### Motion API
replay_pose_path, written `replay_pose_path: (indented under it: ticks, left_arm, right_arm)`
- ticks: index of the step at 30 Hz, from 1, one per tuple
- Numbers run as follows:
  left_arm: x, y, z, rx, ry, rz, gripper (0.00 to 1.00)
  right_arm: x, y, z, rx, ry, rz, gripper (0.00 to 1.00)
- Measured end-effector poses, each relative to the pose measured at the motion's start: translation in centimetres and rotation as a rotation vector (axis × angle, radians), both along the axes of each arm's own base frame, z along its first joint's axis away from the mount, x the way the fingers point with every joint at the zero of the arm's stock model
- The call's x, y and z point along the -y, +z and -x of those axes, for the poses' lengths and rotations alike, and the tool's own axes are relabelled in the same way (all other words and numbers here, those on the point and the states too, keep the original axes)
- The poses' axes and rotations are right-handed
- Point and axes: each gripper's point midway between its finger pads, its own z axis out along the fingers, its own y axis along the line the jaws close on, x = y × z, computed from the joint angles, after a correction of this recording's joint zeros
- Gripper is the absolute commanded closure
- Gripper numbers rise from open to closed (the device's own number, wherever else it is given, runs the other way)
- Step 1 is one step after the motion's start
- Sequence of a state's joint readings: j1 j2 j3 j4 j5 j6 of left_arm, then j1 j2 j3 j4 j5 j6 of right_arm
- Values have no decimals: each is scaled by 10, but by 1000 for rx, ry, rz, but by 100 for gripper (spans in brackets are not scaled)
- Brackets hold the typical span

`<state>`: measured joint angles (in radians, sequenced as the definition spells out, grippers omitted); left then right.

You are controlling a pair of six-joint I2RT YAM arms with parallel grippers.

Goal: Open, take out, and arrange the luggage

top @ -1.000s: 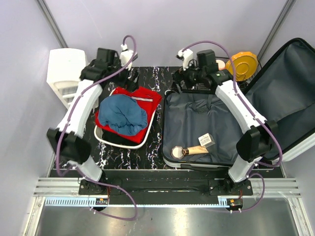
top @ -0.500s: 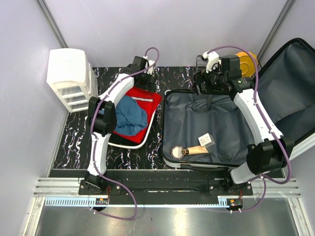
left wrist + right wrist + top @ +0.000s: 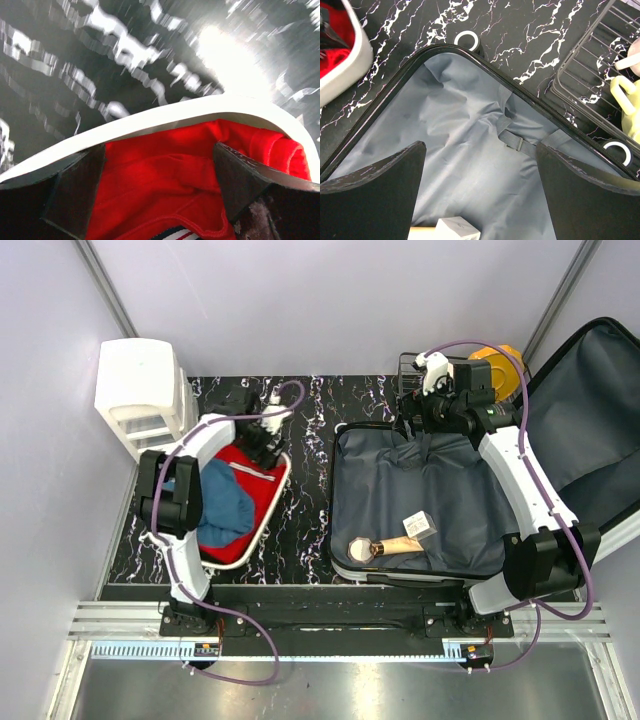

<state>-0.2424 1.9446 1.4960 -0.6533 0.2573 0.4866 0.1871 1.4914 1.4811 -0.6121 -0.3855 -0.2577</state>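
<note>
Black marble table [image 3: 310, 530] | change: white tub [image 3: 165, 112] now farther left, wider gap to suitcase [image 3: 400, 490]; left arm folded back | left gripper [image 3: 159, 187] spread wide, holding nothing, tub rim just past its tips, red cloth [image 3: 165, 160] between them | right gripper [image 3: 480, 195] spread wide, empty, above open suitcase's grey lining, far rim just ahead, wire rack [image 3: 585, 70] beyond to the right

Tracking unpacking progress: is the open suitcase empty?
Not empty: small white box and tan cylindrical item lie in the grey-lined hard-shell suitcase.
</note>
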Motion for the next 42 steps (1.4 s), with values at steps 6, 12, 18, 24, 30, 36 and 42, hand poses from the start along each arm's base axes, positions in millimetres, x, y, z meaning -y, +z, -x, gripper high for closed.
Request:
replay_pose_path:
  ticks: [6,12,18,24,30,36,42]
  left_arm:
    - [-86,-5,16,-96,109,-83,6]
    - [-105,16,15,-95,167,-150,2]
    - [-69,69,6,43,85,-130,4]
    - [13,106,22,122,-98,-40,20]
    - [26,57,45,-69,-137,-7,29]
    - [4,-2,62,-256,-71,4,32]
    - [-83,-2,18,-162,152,-39,31]
  right_arm:
    - [-1,0,1,3,13,-2,0]
    - [-3,0,2,-1,24,-8,0]
    - [-4,0,3,-6,27,-9,0]
    - [-4,-1,4,-12,26,-9,0]
    - [-3,-2,4,-14,26,-9,0]
    - [-3,-2,4,-12,27,-5,0]
    - [-1,-13,8,-30,40,19,0]
